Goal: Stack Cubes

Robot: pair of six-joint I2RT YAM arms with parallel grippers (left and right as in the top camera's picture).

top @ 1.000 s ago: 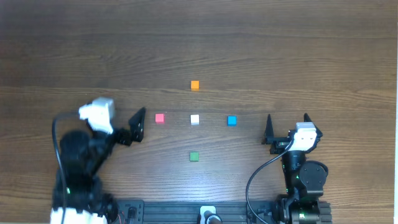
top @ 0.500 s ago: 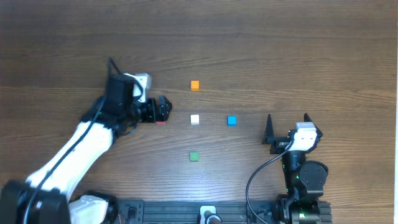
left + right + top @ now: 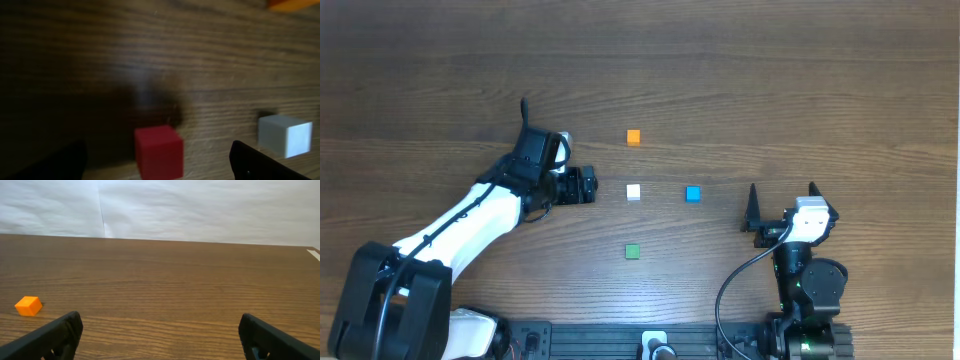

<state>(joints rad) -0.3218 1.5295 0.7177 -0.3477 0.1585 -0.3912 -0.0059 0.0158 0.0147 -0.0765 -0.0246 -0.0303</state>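
A red cube (image 3: 158,151) rests on the wooden table, low between the spread fingers of my left gripper (image 3: 157,172), which is open and not touching it. From above, the left gripper (image 3: 582,185) covers that cube, just left of the white cube (image 3: 633,191). The white cube (image 3: 285,135) stands a short way beyond one finger. In a row with it lies a blue cube (image 3: 693,193); an orange cube (image 3: 634,136) is farther back and a green cube (image 3: 632,252) nearer the front. My right gripper (image 3: 782,200) stands open right of the blue cube, holding nothing.
The bare wooden table (image 3: 770,80) stretches wide behind and beside the cubes. In the right wrist view, the orange cube (image 3: 28,305) lies far off, and a white wall (image 3: 200,210) rises behind the table's far edge.
The left arm swung out from near its base, up and to the right, and its open gripper came down around the red cube. The right arm kept still.
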